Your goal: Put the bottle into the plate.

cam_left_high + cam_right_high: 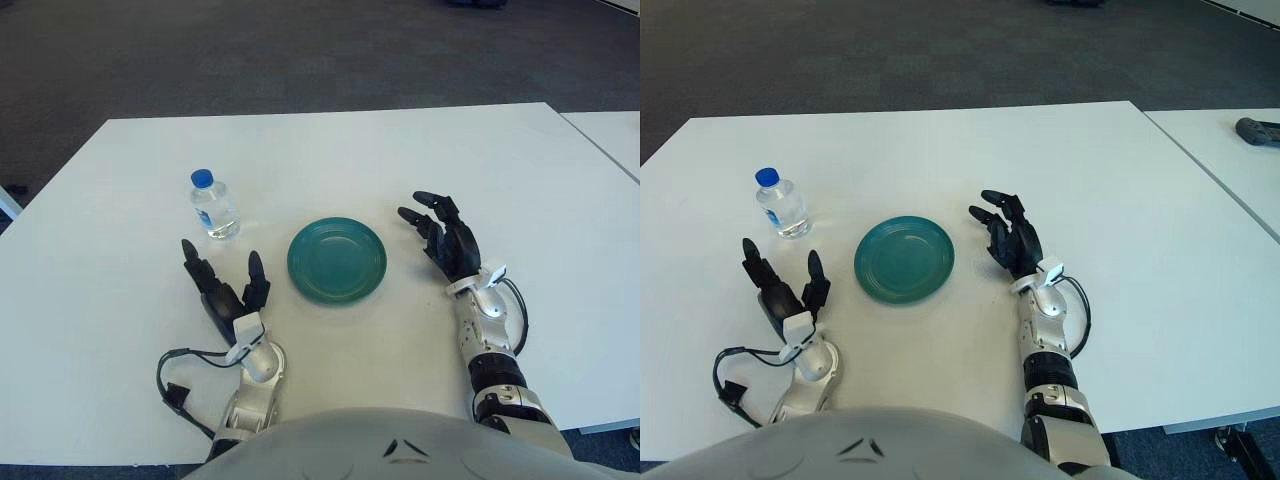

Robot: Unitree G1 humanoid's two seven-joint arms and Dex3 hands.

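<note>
A small clear bottle (212, 206) with a blue cap stands upright on the white table (330, 150), left of a round green plate (336, 260). My left hand (222, 282) is open, fingers spread, just in front of the bottle and a little apart from it, to the plate's left. It holds nothing. My right hand (440, 232) shows to the right of the plate, fingers spread and empty.
A second white table (1230, 150) stands to the right with a dark object (1258, 130) on it. Dark carpet lies beyond the table's far edge. A black cable (178, 385) loops beside my left forearm.
</note>
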